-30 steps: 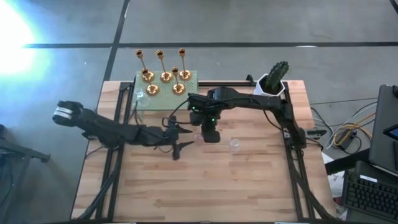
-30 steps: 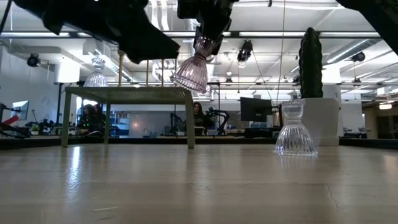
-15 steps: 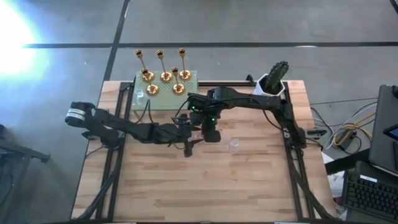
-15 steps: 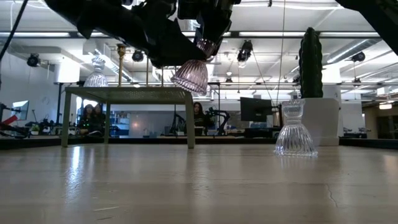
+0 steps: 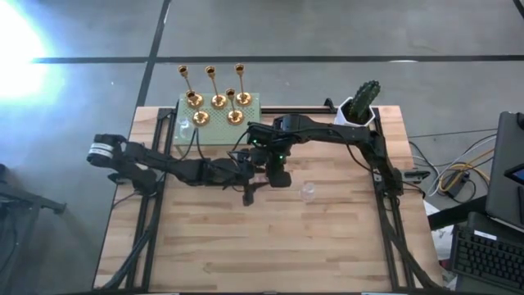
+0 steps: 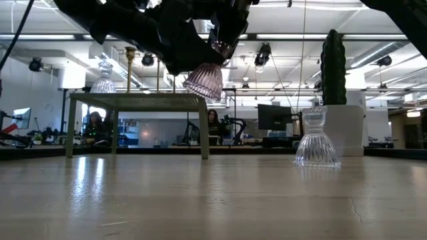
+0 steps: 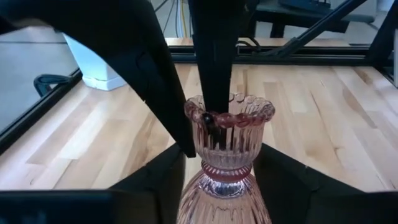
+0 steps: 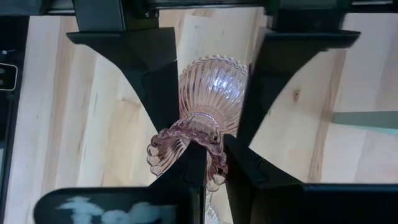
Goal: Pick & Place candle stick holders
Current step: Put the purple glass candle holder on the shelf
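Pink glass holder [image 6: 204,81] hangs above my surface [image 5: 327,238], rim pinched by my right tool [image 8: 208,168], left tool [image 7: 221,177] spread around its neck; clear holder [image 6: 317,142] awaits placing.

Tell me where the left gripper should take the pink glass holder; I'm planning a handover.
Grip the pink glass holder at its narrow waist, from the side: the right gripper pinches the rim, and the flared base is wider.

No readable text, label, brand, number or sign shows in any view, neither on the counter, the arms nor the room behind.
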`<action>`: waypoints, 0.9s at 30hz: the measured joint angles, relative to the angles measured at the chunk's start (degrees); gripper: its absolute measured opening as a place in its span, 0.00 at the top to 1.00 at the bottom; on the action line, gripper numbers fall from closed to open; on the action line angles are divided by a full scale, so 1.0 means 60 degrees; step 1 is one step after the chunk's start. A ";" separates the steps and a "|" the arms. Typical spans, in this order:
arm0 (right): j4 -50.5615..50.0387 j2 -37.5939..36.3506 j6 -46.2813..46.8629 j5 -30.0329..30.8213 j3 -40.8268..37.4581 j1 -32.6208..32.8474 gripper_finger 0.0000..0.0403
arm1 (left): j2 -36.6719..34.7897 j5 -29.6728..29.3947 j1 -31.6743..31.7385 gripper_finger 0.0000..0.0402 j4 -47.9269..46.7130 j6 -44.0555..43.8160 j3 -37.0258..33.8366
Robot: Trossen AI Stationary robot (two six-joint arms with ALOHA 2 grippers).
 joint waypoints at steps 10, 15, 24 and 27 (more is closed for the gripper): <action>-0.0010 -0.0018 0.0007 0.0066 -0.0002 0.0000 0.94 | -0.0053 -0.0010 0.0004 0.68 -0.0085 0.0161 -0.0015; -0.0011 -0.0018 0.0007 0.0037 -0.0004 0.0000 0.94 | -0.0053 0.0017 0.0004 0.68 -0.0085 0.0180 -0.0015; -0.0023 -0.0018 0.0193 -0.0119 -0.0007 0.0008 0.82 | -0.0064 0.0089 0.0000 0.68 -0.0083 0.0423 -0.0018; -0.0036 -0.0018 0.0208 -0.0147 -0.0007 0.0015 0.71 | -0.0068 0.0074 0.0000 0.68 -0.0089 0.0438 -0.0018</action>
